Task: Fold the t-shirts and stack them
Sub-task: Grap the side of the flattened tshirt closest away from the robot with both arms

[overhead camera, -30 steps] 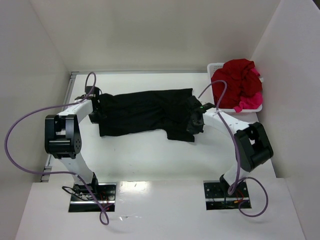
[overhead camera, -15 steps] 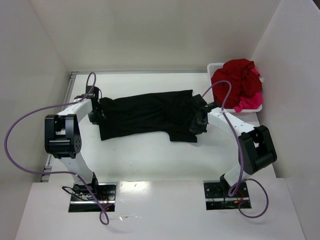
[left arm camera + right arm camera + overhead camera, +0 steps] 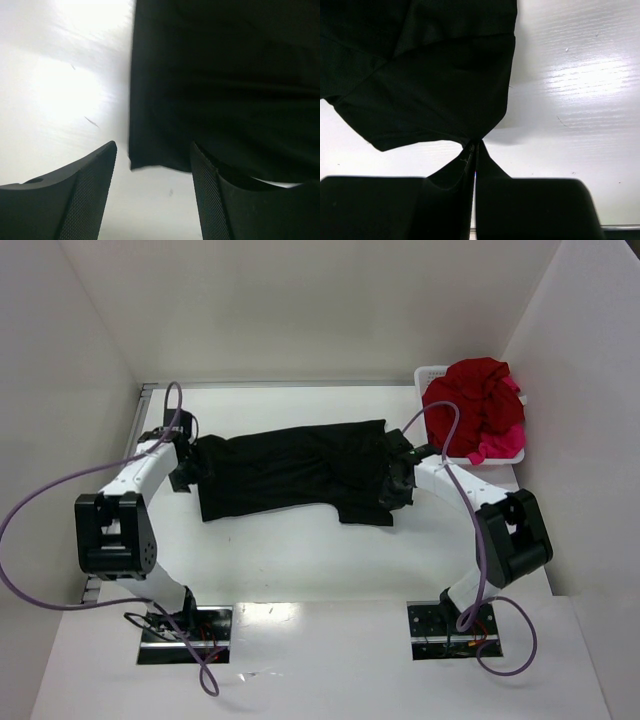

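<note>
In the L wrist view we see the left gripper (image 3: 152, 150) w/ jaws wide, empty, the black t-shirt (image 3: 225, 80) hem just beyond. R wrist view: right gripper (image 3: 475, 146) pinches its cloth. From the top, it lies spread mid-table (image 3: 300, 550); red t-shirt (image 3: 478, 395) and pink t-shirt (image 3: 500, 448) heaped in the basket (image 3: 432, 373), far right.

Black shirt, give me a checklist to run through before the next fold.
1. Left hand open, gripping nothing: ok. The black shirt corner lies on the table below its jaws.
2. Right hand shut on the black shirt: ok, pinching its edge.
3. Black shirt smooth: not ok, creased near the right hand.
4. Red shirt and pink shirt out of the way: ok, both in the basket.
</note>
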